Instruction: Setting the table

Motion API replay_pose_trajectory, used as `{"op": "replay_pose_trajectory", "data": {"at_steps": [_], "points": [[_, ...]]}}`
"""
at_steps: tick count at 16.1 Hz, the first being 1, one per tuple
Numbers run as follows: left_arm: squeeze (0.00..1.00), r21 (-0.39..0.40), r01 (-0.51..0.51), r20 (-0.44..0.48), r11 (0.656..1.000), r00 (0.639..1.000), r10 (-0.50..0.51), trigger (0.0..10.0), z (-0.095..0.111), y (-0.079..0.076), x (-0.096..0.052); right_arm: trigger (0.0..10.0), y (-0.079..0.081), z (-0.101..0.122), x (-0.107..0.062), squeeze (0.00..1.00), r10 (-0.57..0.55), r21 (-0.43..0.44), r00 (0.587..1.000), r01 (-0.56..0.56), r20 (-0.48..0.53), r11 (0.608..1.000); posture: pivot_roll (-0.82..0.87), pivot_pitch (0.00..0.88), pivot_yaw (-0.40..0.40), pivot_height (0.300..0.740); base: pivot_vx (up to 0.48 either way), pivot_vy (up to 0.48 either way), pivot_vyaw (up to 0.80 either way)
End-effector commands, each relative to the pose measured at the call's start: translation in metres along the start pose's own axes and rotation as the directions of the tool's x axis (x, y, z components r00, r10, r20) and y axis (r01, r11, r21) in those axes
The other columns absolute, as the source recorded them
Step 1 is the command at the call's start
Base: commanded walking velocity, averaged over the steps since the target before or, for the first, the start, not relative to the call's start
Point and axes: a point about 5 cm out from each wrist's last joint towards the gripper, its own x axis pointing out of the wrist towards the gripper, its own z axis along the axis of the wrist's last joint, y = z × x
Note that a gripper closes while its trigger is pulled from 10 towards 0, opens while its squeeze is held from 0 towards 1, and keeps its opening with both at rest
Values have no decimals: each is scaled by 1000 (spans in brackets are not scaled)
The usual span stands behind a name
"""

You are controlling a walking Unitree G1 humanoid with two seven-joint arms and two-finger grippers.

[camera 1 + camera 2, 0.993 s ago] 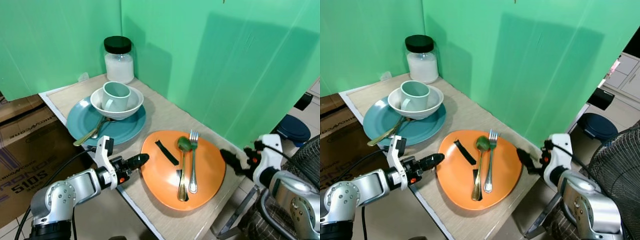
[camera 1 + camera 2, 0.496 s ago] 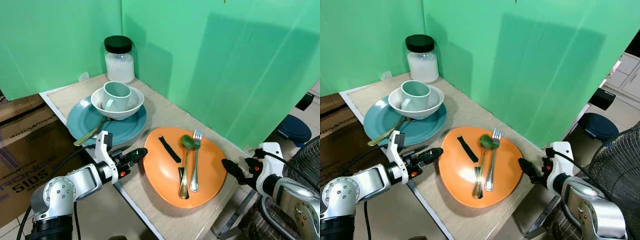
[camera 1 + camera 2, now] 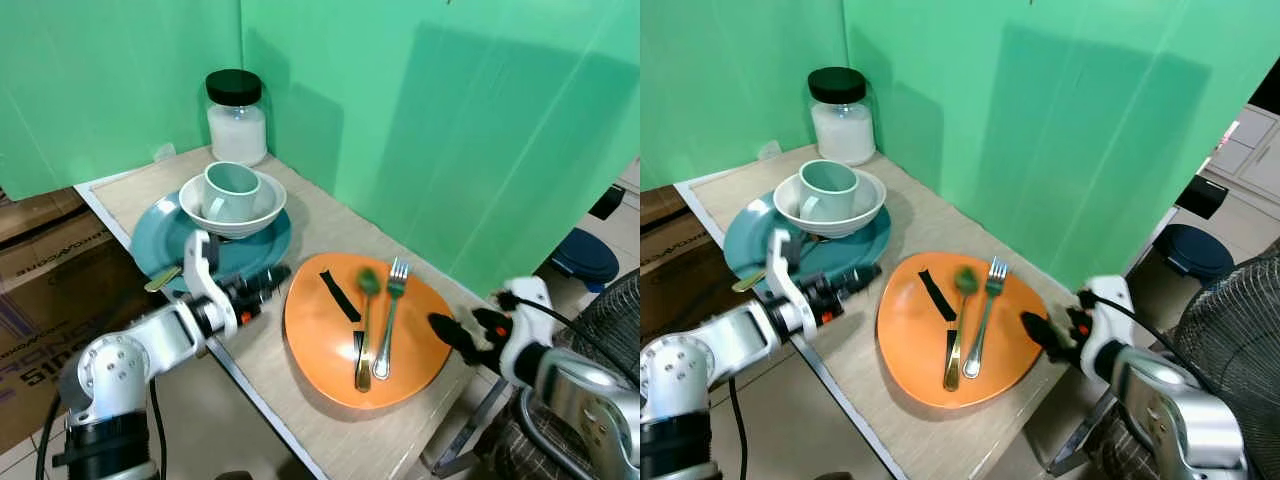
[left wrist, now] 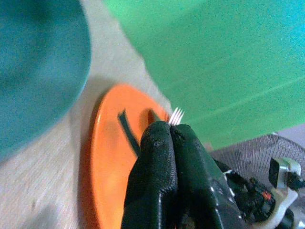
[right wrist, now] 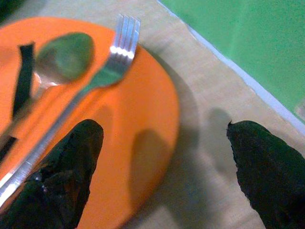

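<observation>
The only readable writing you have is on the cardboard box (image 3: 45, 275) beside the table's left edge: part of a word ending "RONOS" and the figures "510S"; the remainder is cut off or blurred.

Your left gripper (image 3: 272, 280) reaches in from the left edge of the table (image 3: 330, 215), forearm roughly level, tips over the gap between the teal plate (image 3: 160, 238) and the orange plate (image 3: 320, 340). Its wrist view shows the two fingers (image 4: 159, 157) pressed together, clenched on nothing.

Your right gripper (image 3: 1038, 330) comes in from the table's right end, low and pointing at the orange plate's right rim. In its wrist view the fingers (image 5: 71, 162) stand wide apart, released, one over the plate's edge and the other over bare table.

The orange plate lies near the front edge, toward the right end. On it lie a fork (image 3: 388, 320), tines toward the back wall, and, just beside it to the left, a spoon (image 3: 364, 325) with a greenish bowl. Left of those lie two black strips (image 3: 334, 296).

The teal plate sits toward the left end and carries a white bowl (image 3: 232, 212) with a pale green mug (image 3: 230, 190) inside. A gold utensil (image 3: 165, 278) rests on its front rim. A jar (image 3: 236, 118) with a black lid stands at the back corner.
</observation>
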Motion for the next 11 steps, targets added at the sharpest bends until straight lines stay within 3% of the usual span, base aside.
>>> {"op": "replay_pose_trajectory", "data": {"at_steps": [1,5,6,7,8,9,11], "points": [[0,28,-2,13,1000,1000,2,0,5,-3,0,10000,0,4,-1,0,4,-8,1000,-4,13,1000,59,0,-79,740,0,0,0],[0,90,-24,-33,996,999,27,0,5,-7,-1,10000,6,7,-2,0,42,-29,998,-41,37,999,55,0,-75,740,0,0,0],[0,166,-52,-93,985,993,68,3059,-3,-4,-2,10000,10,10,-3,0,74,-55,996,-71,56,996,55,0,-76,740,0,0,0],[0,210,-63,-124,976,988,91,3059,-8,-3,-2,10000,12,12,-4,0,94,-67,993,-89,65,994,55,0,-76,740,0,0,0],[0,380,-114,-163,918,969,188,10000,-17,4,-2,10000,23,17,-4,0,148,-157,984,-132,94,979,52,0,-76,740,0,0,0],[0,501,-129,-150,856,961,232,10000,-18,7,-2,10000,33,23,-2,0,177,-218,976,-147,124,965,51,0,-76,740,0,0,0],[0,547,-142,-114,825,964,241,10000,-14,5,-1,10000,40,29,0,0,195,-266,969,-151,148,952,51,0,-74,740,0,0,0]]}}
